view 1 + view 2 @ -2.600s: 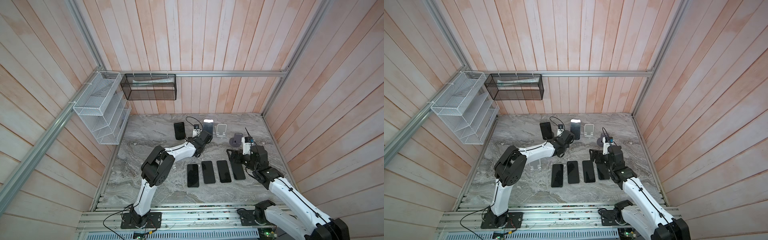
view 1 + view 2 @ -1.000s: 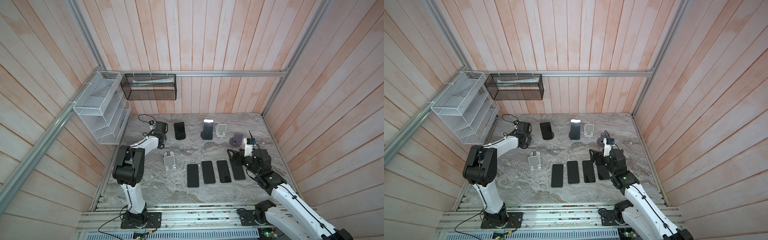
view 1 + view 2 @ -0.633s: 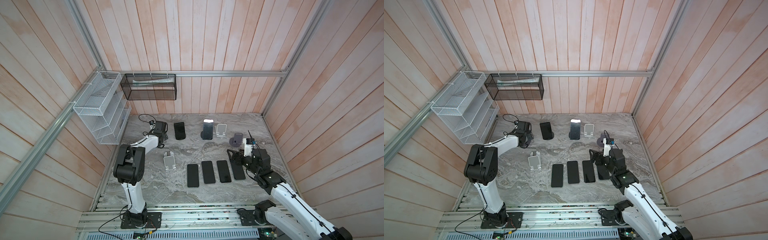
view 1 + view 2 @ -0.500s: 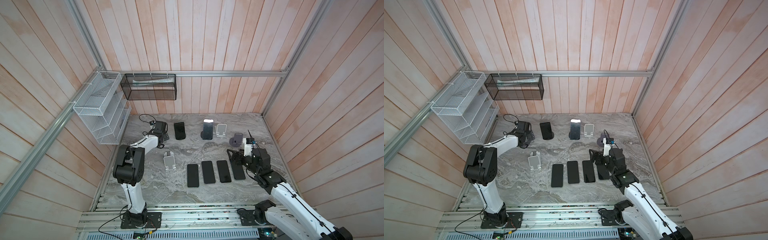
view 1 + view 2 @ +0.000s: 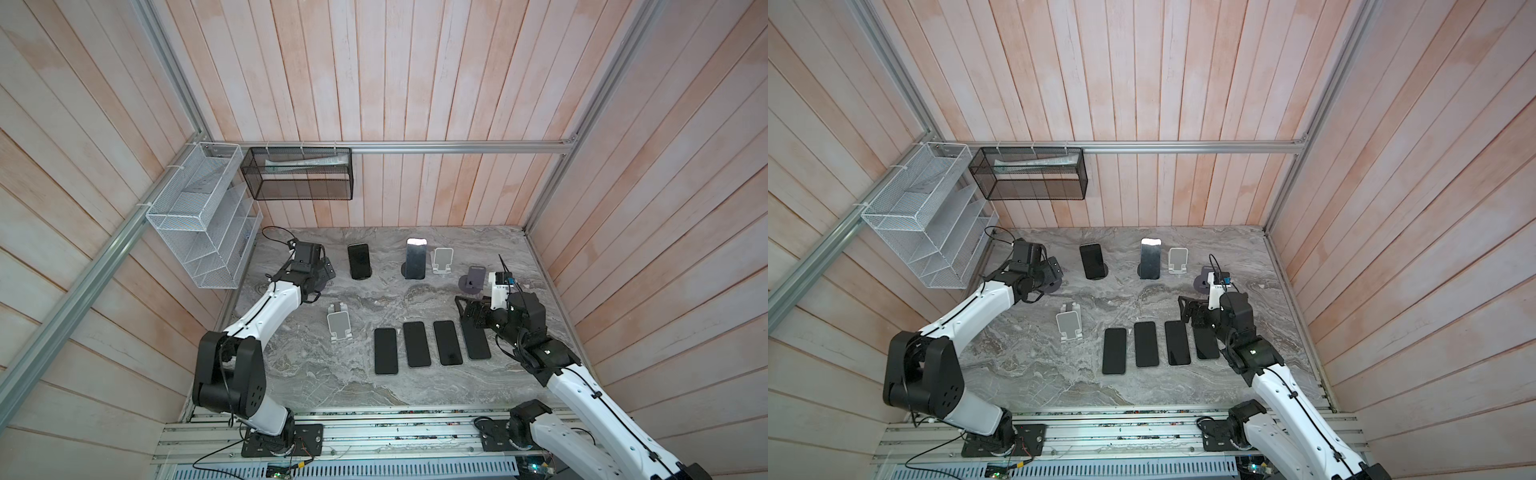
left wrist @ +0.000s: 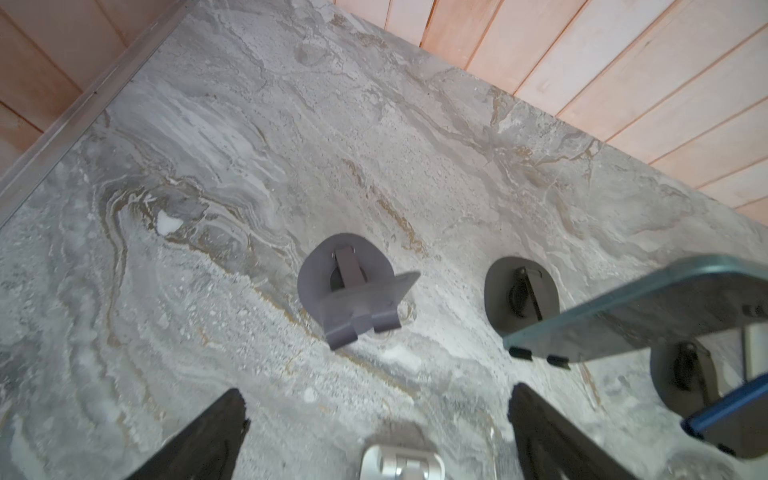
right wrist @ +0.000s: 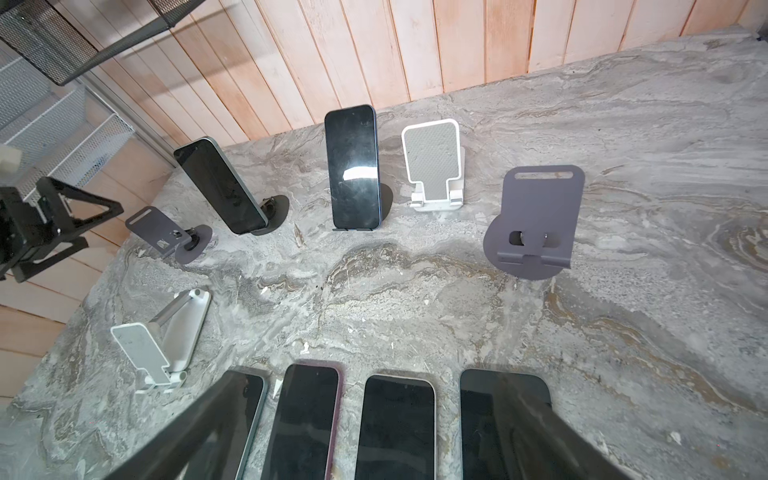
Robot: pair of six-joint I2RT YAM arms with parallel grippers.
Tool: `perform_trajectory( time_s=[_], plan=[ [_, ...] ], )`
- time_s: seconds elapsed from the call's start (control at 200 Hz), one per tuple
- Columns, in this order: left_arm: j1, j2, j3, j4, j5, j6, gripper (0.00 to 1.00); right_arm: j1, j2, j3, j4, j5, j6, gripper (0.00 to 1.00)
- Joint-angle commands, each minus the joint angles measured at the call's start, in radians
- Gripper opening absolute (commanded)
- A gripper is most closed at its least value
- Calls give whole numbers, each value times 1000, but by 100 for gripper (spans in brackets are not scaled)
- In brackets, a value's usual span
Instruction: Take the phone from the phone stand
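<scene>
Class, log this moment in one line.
left gripper open | right gripper open | two phones on stands | four flat phones

White arm links, black joints, thin black cables, dark tool fingers

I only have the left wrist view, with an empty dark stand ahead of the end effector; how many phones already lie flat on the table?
Observer: Four, side by side in one row of flat phones.
Operator: Where is the right end effector?
Observer: The right end effector hangs open at that row's right end, holding nothing.
Operator: Is any empty stand near it?
Observer: Yes, another dark stand, empty, just behind it.
</scene>
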Motion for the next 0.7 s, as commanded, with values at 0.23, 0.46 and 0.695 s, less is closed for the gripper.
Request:
perform_trajectory(
  time_s=[0.23,0.46,0.695],
  plan=[
    [-6,-251,-113,-83,74,-56,100,10,-22,48,-62,-3,24,97],
    [-7,-471,-219,-55,224,-81,100,12,19,53,-74,18,35,96],
    [-12,-613,-146,-61,357,-79,100,12,84,81,-102,108,72,96]
  ],
)
